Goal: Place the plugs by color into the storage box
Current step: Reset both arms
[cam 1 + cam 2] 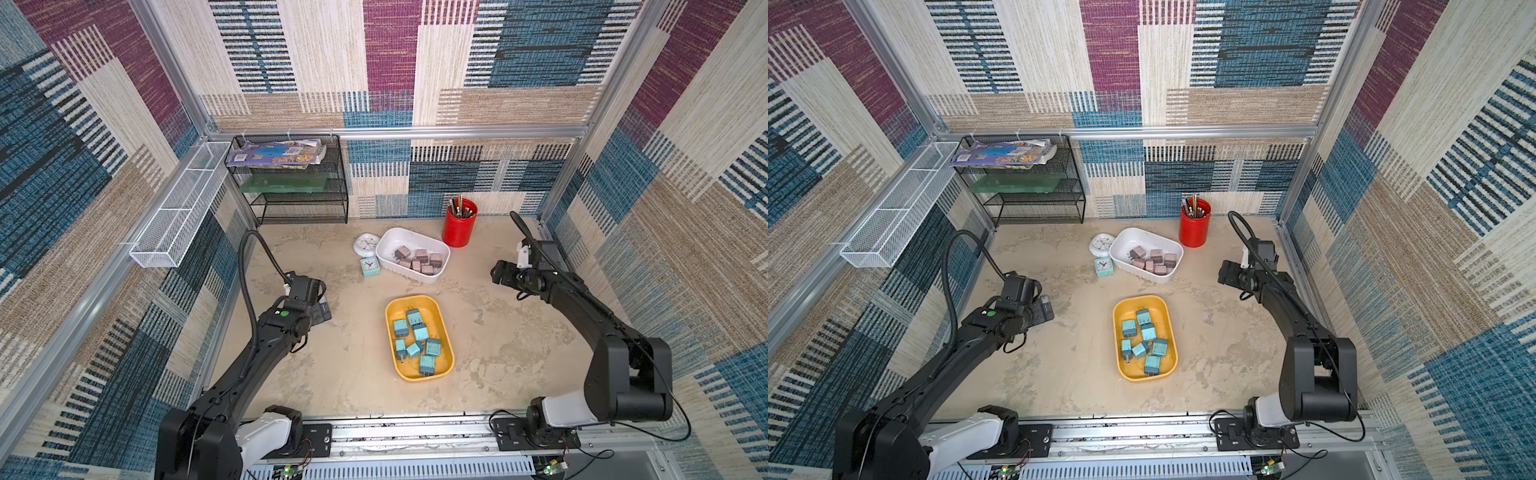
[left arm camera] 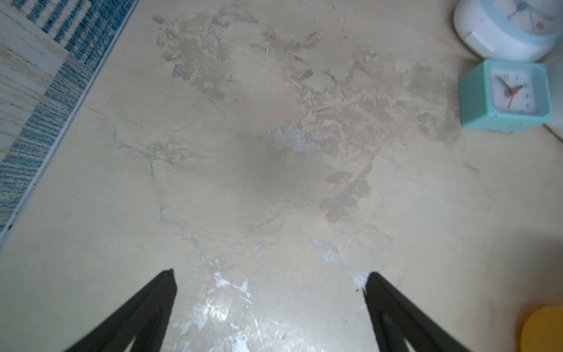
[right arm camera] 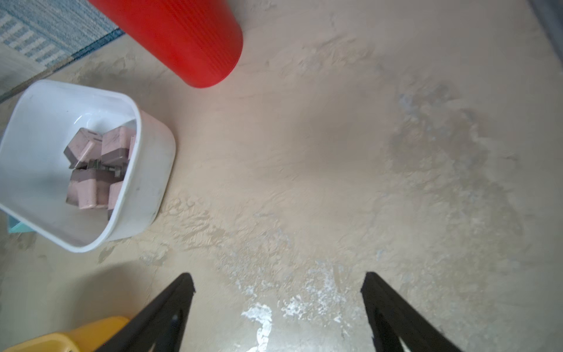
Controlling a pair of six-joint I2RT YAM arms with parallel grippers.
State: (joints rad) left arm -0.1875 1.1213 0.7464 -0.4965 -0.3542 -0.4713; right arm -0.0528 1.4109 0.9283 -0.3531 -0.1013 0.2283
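Several teal-blue plugs lie in the yellow storage box at the table's middle. Several mauve plugs lie in the white storage box behind it. My left gripper hangs open and empty over bare table, left of the yellow box. To the right of the white box, my right gripper is open with nothing between its fingers. No plug shows loose on the table.
A teal square clock and a round white clock stand left of the white box. A red pen cup stands behind it. A black mesh shelf and a white wire basket are at the back left.
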